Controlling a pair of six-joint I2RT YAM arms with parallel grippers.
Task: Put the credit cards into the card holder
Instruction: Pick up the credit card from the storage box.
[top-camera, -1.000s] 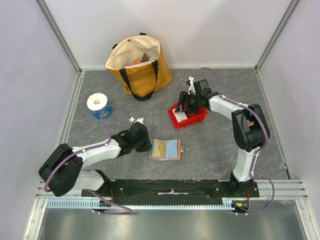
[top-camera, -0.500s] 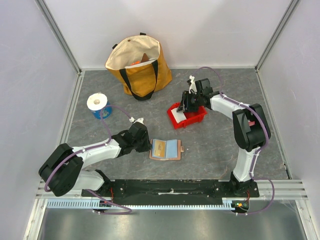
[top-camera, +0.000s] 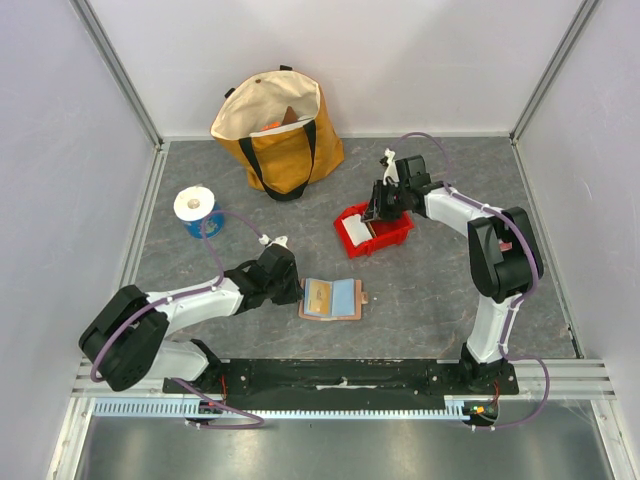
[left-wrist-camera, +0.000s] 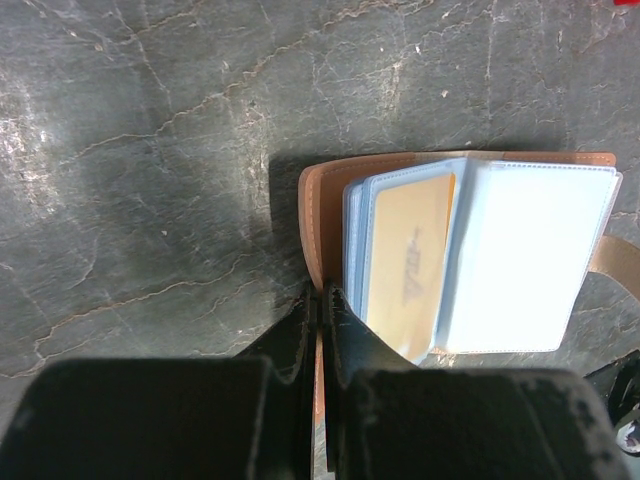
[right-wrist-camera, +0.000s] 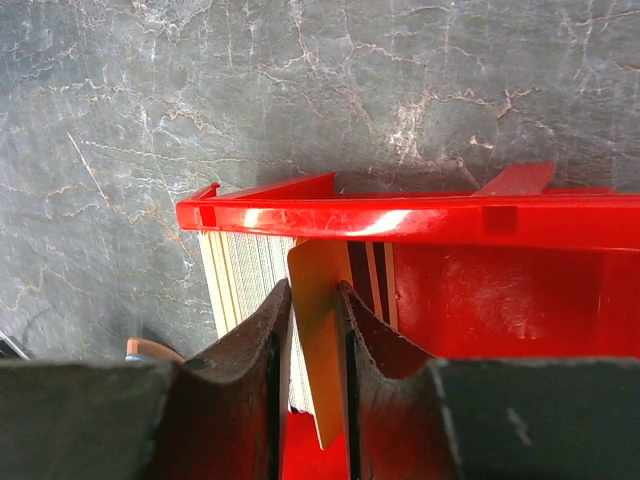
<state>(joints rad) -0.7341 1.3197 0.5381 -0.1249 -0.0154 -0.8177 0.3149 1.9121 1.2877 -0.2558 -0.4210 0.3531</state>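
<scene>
one yellowish card (right-wrist-camera: 325, 400) is between the closing fingers of the right pincer (right-wrist-camera: 314, 290) inside the bin (right-wrist-camera: 400, 215); clamp it, then lift it straight up, clear of the rim. left pincer (left-wrist-camera: 318, 300) pinches the open holder (left-wrist-camera: 520, 260) on the surface (left-wrist-camera: 150, 150).

A robotics lab test cell. Plain white walls (top-camera: 420, 60) on aluminium posts (top-camera: 118, 72) box in a grey stone-patterned table (top-camera: 420, 300) with a black mounting rail (top-camera: 330, 375).

A mustard-yellow canvas tote bag with black handles (top-camera: 283, 135) is standing at the back of the grey marbled tabletop (top-camera: 430, 295). A white tape roll (top-camera: 194, 203) is sitting well left of a red plastic bin (top-camera: 394, 237).
</scene>
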